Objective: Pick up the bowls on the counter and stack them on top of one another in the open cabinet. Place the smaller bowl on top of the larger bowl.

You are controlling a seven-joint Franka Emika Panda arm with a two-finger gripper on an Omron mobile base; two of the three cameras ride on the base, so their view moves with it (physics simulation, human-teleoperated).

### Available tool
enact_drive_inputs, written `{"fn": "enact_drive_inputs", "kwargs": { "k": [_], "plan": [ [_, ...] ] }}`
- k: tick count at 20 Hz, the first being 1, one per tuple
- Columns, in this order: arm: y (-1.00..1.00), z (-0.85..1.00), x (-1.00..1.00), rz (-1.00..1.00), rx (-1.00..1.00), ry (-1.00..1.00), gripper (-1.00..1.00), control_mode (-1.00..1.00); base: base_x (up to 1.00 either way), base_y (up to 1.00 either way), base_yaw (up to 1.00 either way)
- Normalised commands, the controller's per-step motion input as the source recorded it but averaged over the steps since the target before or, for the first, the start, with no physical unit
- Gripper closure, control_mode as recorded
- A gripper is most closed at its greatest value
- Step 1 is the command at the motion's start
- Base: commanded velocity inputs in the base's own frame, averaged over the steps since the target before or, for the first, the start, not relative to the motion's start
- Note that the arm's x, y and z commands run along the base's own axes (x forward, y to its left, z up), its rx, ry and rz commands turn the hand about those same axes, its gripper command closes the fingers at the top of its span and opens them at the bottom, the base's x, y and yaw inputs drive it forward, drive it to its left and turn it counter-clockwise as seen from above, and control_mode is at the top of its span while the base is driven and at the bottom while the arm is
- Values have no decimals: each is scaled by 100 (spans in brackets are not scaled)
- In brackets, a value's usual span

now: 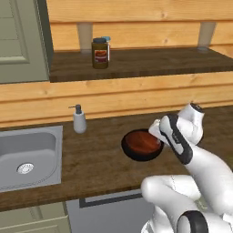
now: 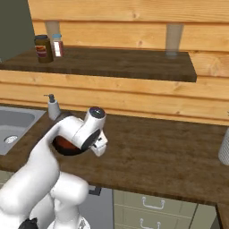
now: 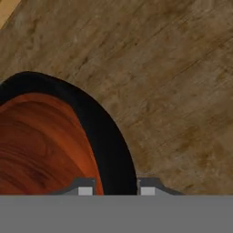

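Note:
The wide black bowl [image 1: 135, 154] with a reddish-brown inside sits on the dark wood counter [image 1: 100, 168], right of the sink. In the right base view the arm covers most of the black bowl [image 2: 67, 150]. My gripper [image 3: 116, 189] is down at the bowl's right rim. It is open, and its fingertips [image 3: 84, 189] straddle the black bowl [image 3: 109, 136] wall, one tip over the brown inside [image 3: 41, 145], the other outside. The open cabinet [image 1: 150, 63] runs above the counter.
A dark jar with a red label [image 1: 100, 53] and a small bottle [image 2: 57, 44] stand at the shelf's left end. A soap dispenser [image 1: 79, 119] stands by the steel sink [image 1: 27, 154]. A grey-green door cabinet [image 1: 20, 36] hangs at upper left.

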Motion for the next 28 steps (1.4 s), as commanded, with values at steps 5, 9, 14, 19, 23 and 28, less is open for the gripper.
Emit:
{"fn": "enact_drive_inputs", "kwargs": {
  "k": [5, 9, 14, 19, 23, 28],
  "plan": [
    [-70, 100, -80, -30, 20, -34, 100, -100, 0, 0, 0],
    [-52, 100, -73, -25, 18, -34, 100, -100, 0, 0, 0],
    [-32, 100, -56, -21, 16, -32, 100, -100, 0, 0, 0],
    [-25, 100, -42, -18, 10, -28, 100, -100, 0, 0, 0],
    [-21, 100, -23, -11, 10, -27, 100, -100, 0, 0, 0],
    [4, 100, 59, -10, 2, -6, 100, -100, 0, 0, 0]
  ]
}}
